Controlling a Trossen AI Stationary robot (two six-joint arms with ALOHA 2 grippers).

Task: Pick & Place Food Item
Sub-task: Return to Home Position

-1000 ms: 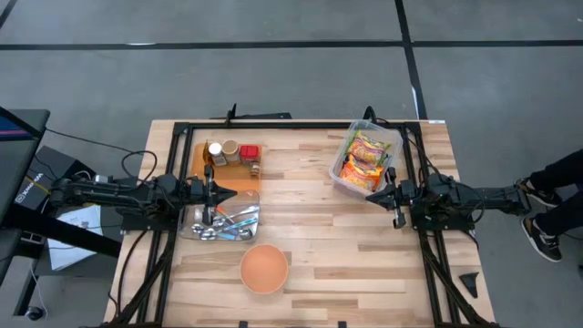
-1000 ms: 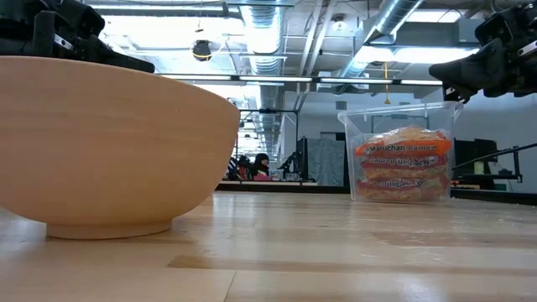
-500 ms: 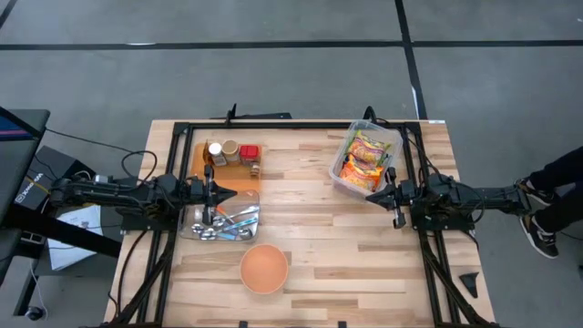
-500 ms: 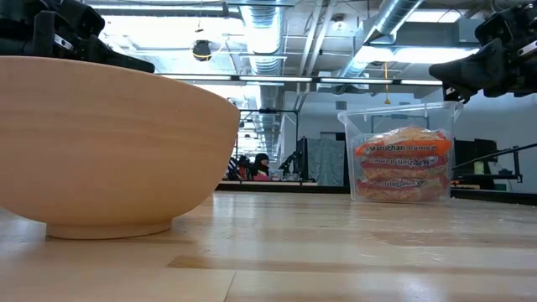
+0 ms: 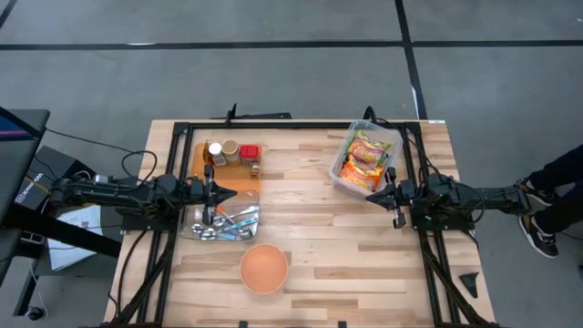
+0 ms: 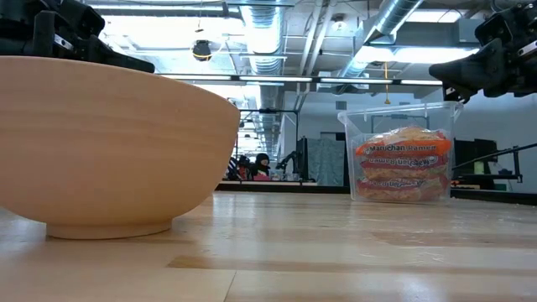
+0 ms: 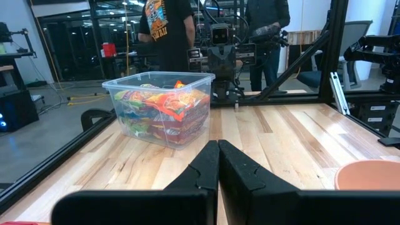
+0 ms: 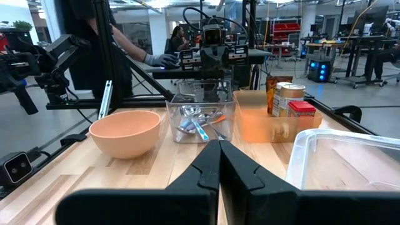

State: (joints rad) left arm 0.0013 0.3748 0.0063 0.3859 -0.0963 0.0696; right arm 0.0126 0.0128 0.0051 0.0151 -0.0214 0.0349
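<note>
A clear plastic bin (image 5: pixel 366 160) holding orange ramen packets (image 6: pixel 403 164) stands at the table's far right; it also shows in the left wrist view (image 7: pixel 159 106). An orange bowl (image 5: pixel 264 268) sits near the front edge, large in the low view (image 6: pixel 109 143). My right gripper (image 5: pixel 394 194) hovers shut and empty just beside the bin's near right corner. My left gripper (image 5: pixel 209 190) hovers shut and empty over the left containers. Both sets of fingers show closed together in the wrist views (image 7: pixel 218 164) (image 8: pixel 219 164).
A clear bin of metal utensils (image 5: pixel 221 221) and an orange tray with spice jars (image 5: pixel 232 155) stand at the left. A black frame (image 5: pixel 273 126) runs round the table. People stand beyond the table's edges (image 7: pixel 169 31).
</note>
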